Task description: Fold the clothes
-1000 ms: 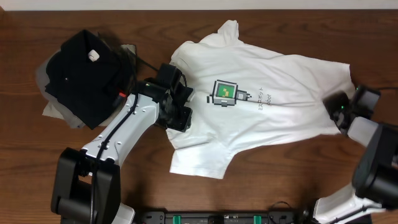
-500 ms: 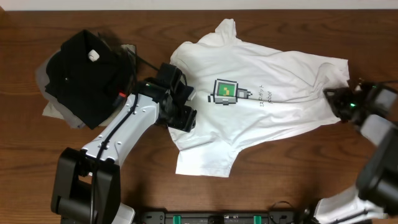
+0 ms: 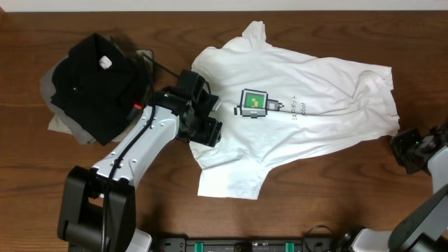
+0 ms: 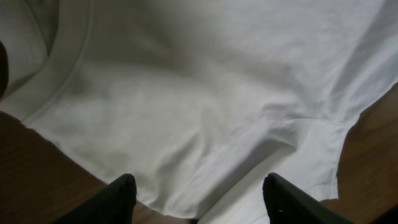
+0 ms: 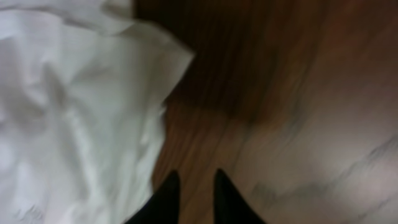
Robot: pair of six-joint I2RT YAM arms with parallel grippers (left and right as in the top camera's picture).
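White T-shirt is lying spread across the bench, chest print facing up. Left fingers are standing wide apart over its shoulder edge, beside the collar, gripping nothing. Right fingers are hovering nearly closed and empty over bare wood beside the hem edge, with open bench beyond.

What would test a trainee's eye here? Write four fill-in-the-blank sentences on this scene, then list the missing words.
1. The white T-shirt lies spread on the wooden table with its robot print facing ____.
2. The left gripper hovers over the shirt with its jaws ____.
3. The right gripper is over bare wood beside the shirt's edge and holds ____.
4. The folded garment with the white tag is ____ in colour.

Missing words: up; open; nothing; black.
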